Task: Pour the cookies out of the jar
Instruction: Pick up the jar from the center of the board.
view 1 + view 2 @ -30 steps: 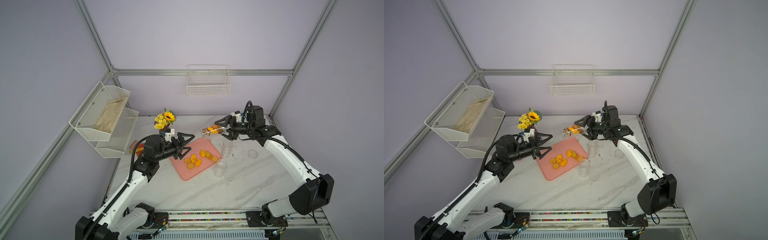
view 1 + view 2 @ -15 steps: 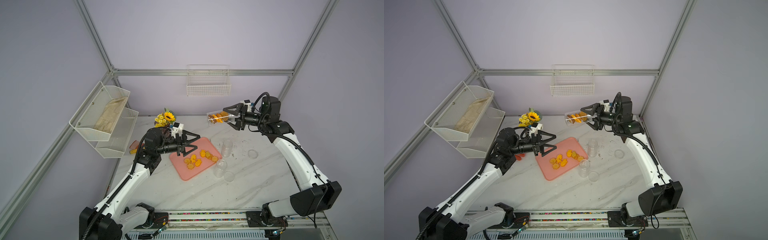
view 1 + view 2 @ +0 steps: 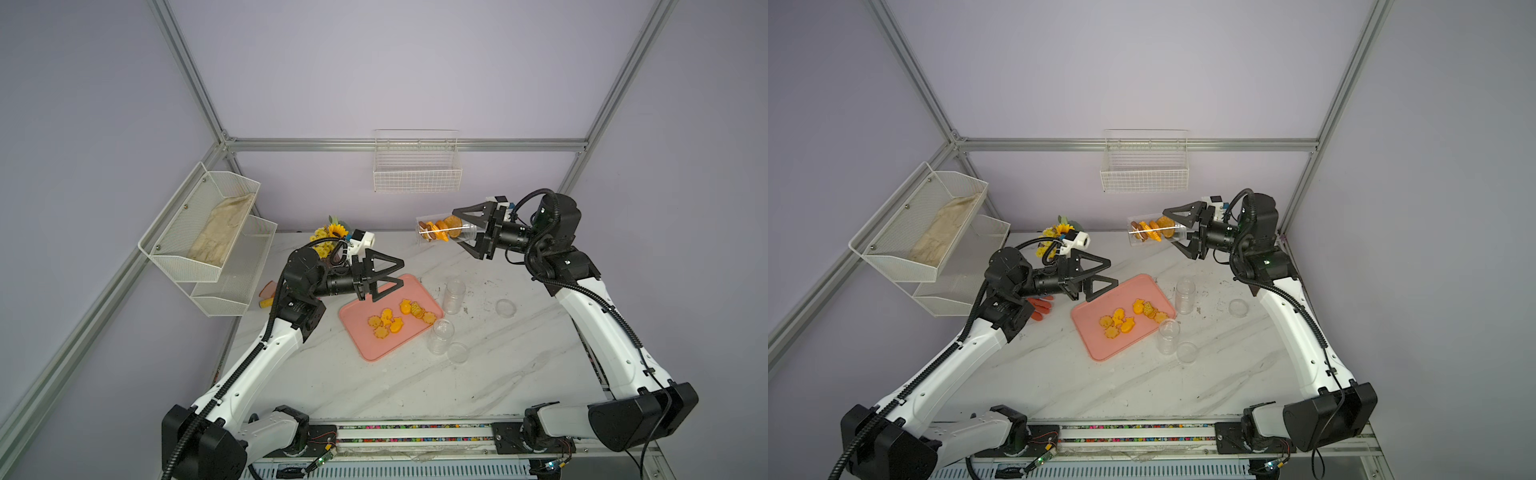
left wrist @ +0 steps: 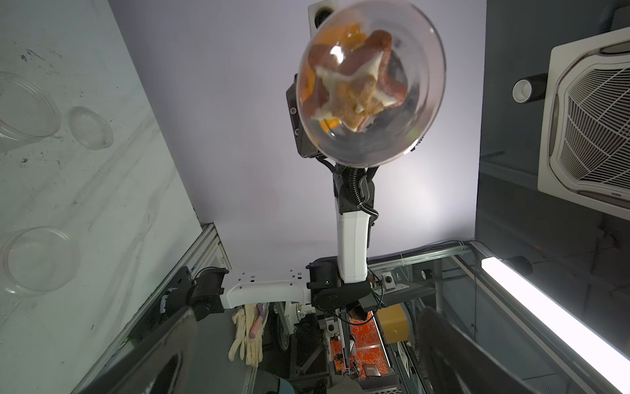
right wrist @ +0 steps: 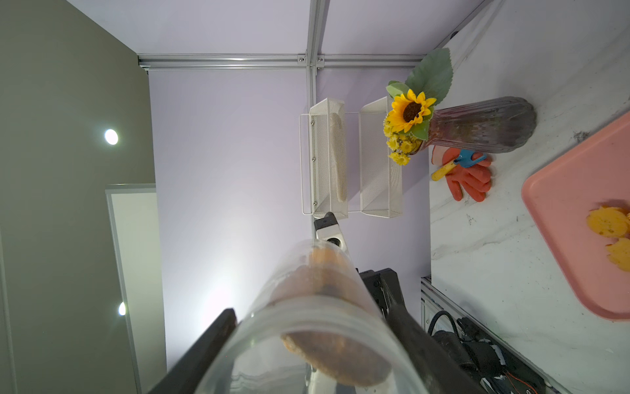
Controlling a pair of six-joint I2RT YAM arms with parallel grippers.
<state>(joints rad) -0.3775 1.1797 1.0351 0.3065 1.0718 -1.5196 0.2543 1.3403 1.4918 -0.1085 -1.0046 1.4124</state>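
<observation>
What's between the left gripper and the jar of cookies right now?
Nothing. Only open air separates the left gripper from the jar that the right gripper holds aloft; both top views show it, and the left wrist view sees the jar unobstructed.

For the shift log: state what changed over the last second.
The right hand, shut on the clear plastic jar of cookies, lifted it up and back, away from the pink tray. The open left hand edged forward and up towards the jar. The loose orange cookies on the tray and the two empty clear jars stayed put.
</observation>
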